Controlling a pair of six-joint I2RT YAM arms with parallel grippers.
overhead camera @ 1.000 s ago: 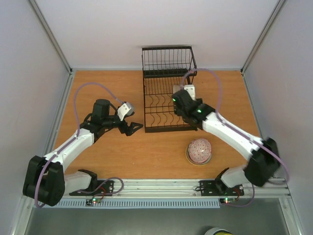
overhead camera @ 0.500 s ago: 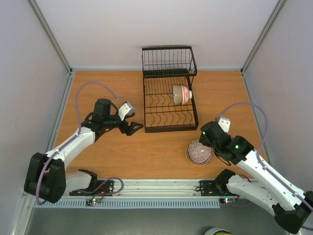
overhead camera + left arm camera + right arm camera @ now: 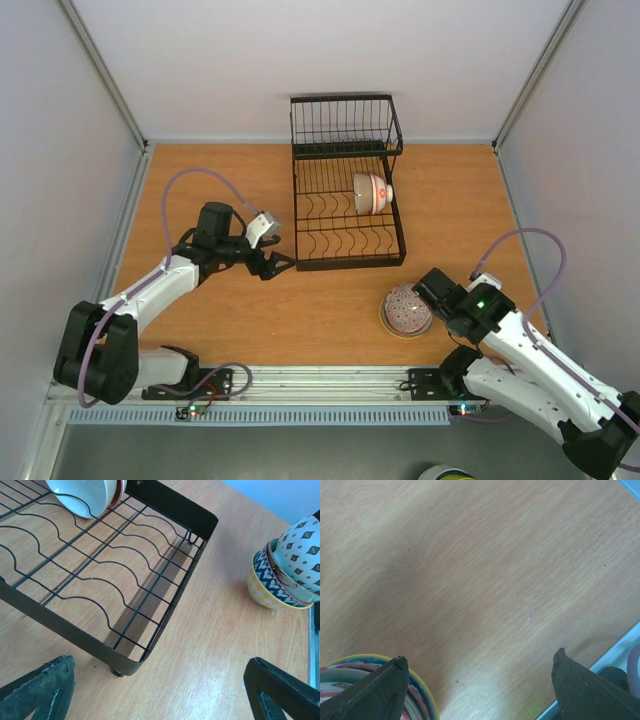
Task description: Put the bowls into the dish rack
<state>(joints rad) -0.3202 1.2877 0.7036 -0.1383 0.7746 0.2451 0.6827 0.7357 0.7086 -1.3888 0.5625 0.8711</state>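
Observation:
The black wire dish rack [image 3: 345,190] stands at the table's back middle. One white bowl with a red rim [image 3: 372,193] leans on its side in the rack's dividers, also visible in the left wrist view as bowl [image 3: 87,495] on rack [image 3: 150,585]. A stack of upright patterned bowls [image 3: 405,308] [image 3: 287,567] sits near the front. My left gripper [image 3: 275,262] [image 3: 160,690] stands open at the rack's front-left corner. Just right of the stack is my right gripper [image 3: 430,298] [image 3: 480,680], open, with its left finger beside the stack's striped rim [image 3: 340,674] and bare table between the fingers.
Grey walls enclose the table on the left, right and back. The metal rail [image 3: 330,380] with both arm bases runs along the near edge and shows again as rail [image 3: 620,650] close to my right gripper.
My right arm has drawn back from the rack, leaving the white bowl in it, and come down beside the stack of bowls. My left gripper has shifted slightly toward the rack's corner.

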